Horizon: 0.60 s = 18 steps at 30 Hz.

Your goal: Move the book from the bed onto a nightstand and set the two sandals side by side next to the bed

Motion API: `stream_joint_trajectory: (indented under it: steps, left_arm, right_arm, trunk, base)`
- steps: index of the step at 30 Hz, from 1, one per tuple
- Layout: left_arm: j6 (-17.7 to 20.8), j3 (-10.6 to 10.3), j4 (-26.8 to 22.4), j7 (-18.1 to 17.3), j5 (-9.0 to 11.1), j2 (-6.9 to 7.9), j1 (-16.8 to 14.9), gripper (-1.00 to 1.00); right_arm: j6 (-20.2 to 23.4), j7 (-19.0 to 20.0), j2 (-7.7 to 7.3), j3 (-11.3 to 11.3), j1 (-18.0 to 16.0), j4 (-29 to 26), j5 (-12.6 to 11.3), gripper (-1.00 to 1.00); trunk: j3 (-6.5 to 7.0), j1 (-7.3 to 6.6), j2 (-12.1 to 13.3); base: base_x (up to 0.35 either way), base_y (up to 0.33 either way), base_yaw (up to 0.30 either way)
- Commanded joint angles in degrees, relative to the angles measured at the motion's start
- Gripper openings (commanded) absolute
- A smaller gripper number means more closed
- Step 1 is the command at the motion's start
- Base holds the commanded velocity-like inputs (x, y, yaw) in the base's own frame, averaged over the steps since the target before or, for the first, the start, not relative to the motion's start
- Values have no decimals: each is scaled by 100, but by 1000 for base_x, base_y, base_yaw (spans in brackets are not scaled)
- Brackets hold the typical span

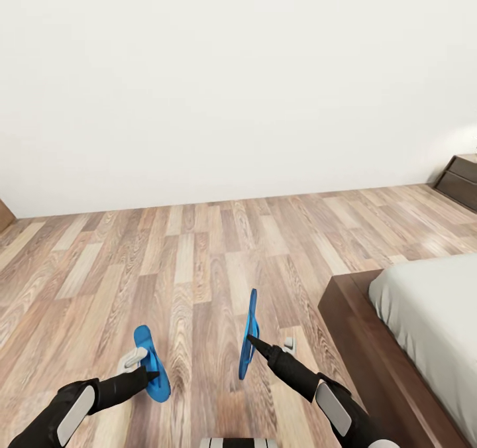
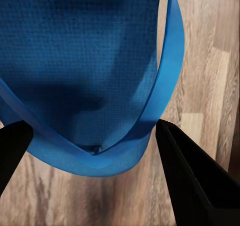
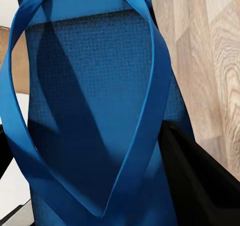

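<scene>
A white wall point(image 1: 232, 70) closes the far side of the bedroom, and the light-brown wood-plank floor point(image 1: 199, 262) runs from it toward the robot. At the right, the bed point(image 1: 430, 309) comes into the head view with its pale grey mattress on a dark brown frame, its corner at mid-right and its side running toward the near right. Far right, against the wall, stands a dark brown nightstand point(image 1: 460, 179) with drawer fronts, only partly in view. A sliver of brown furniture point(image 1: 5, 215) shows at the far left edge.

Both arms reach forward low over the floor, left of the bed. The right gripper point(image 1: 255, 343) has its jaws closed on the right sandal point(image 1: 250, 335), a bright-blue flip-flop held on edge, nearly upright, above the planks near the bed's corner. In the right wrist view this sandal point(image 3: 95, 121) shows its textured sole and its thin straps meeting in a V, with a black finger point(image 3: 200, 181) beside it.

The left gripper point(image 1: 147, 367) has its jaws closed on the left sandal point(image 1: 152, 363), also blue, tilted and held above the floor well to the left of the other one. In the left wrist view the sandal point(image 2: 85, 60) sits between the two black fingers point(image 2: 195, 181), its strap looping past the sole's edge.
</scene>
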Motion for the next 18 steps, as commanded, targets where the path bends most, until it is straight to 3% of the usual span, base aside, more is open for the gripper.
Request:
stream_joint_trajectory:
  steps: [1,18]
  left_arm:
    - [36,-14,-2,11,45,5,-2,-100]
    - [36,-12,-2,11,45,5,-2,-100]
  right_arm:
    - [59,-4,-3,16,-2,1,-62,-100]
    - [59,-4,-3,20,-2,1,-62,-100]
  trunk:
    - [18,-3,0]
    - [343,-47,23]
  base:
    - [0,0,123]
    - [0,0,183]
